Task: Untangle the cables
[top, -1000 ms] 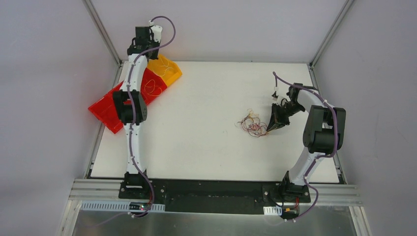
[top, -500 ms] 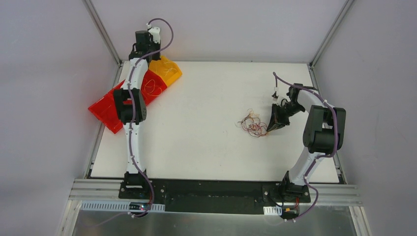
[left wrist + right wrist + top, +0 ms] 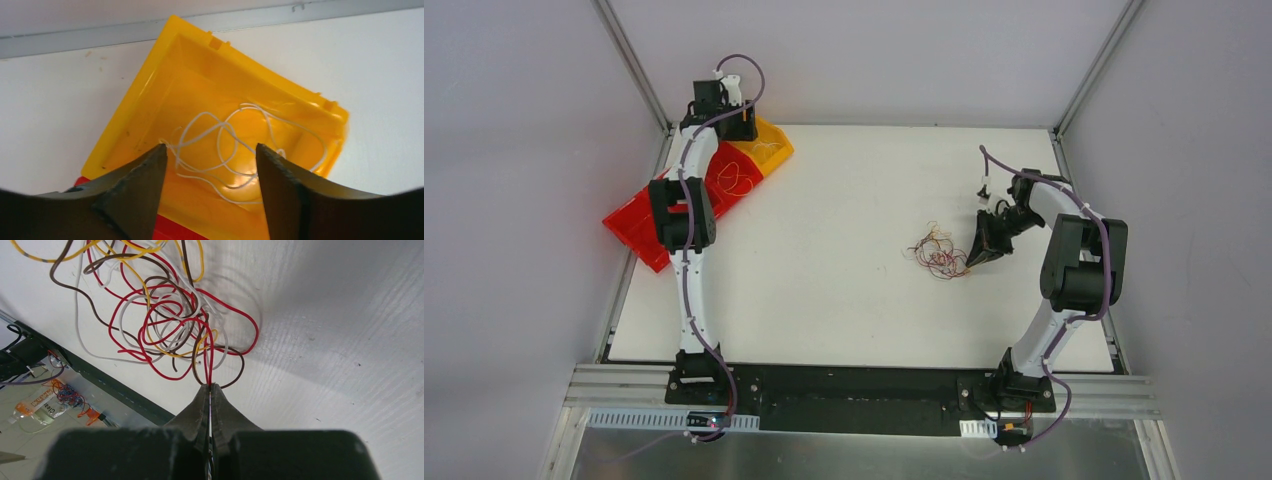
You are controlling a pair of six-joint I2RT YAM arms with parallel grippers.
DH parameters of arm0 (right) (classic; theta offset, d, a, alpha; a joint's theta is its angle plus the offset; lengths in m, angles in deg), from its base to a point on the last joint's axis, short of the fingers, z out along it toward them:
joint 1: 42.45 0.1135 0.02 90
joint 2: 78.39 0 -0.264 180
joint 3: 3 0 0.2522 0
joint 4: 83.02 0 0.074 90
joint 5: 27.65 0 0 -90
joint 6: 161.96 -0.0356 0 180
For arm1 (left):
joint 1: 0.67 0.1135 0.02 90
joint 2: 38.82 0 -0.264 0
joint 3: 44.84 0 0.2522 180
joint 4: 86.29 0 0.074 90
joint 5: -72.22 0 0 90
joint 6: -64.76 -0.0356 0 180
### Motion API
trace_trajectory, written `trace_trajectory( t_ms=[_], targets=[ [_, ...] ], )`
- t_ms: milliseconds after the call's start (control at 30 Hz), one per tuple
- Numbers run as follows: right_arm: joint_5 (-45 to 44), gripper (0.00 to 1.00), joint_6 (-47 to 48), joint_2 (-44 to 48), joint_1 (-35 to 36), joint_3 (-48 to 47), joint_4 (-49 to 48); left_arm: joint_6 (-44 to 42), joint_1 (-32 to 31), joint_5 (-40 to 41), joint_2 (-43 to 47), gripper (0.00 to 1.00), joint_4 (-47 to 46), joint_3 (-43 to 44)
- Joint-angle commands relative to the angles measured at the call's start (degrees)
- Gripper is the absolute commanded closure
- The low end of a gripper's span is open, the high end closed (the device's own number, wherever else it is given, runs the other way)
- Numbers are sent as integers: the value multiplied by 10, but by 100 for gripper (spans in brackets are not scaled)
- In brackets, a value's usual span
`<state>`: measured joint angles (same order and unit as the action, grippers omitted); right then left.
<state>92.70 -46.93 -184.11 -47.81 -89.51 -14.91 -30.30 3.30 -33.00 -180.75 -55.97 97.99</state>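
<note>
Left pincer newly apart over white strand; cables: red-brown-yellow-white snarl.

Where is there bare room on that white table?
Bare: the white table's middle, between the red plastic bin with the yellow plastic bin and the tangle of thin coloured wires, plus its near strip. Crowded: around both bins and the tangle.

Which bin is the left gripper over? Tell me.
The yellow bin, holding a loose white wire, framed between the open fingers of the left gripper. The red bin beside it only peeks in at the wrist view's bottom edge.
</note>
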Motion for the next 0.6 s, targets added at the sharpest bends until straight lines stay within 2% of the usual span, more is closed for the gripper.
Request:
trace_trajectory(
  t_ms=[0,100,167,267,333,400,500,567],
  targets=[
    [25,100,12,34,9,-12,1,38,1,-30,94,29,7,8],
    [35,100,8,53,26,-13,-18,32,0,-23,142,15,11,12],
    [46,100,-2,63,41,-13,-33,8,1,-19,178,9,22,12],
    [65,100,-28,77,73,-17,-63,-36,0,-85,246,3,59,-21],
    [90,100,-56,88,105,-31,-81,-61,-8,-224,305,1,91,-95],
    [118,100,-85,109,136,-45,-106,-45,-33,-296,368,1,94,-205],
    [154,100,-130,155,168,-54,-151,-27,-102,-353,433,1,94,-348],
    [177,100,-152,191,174,-43,-174,-9,-155,-375,454,1,89,-411]
  ],
)
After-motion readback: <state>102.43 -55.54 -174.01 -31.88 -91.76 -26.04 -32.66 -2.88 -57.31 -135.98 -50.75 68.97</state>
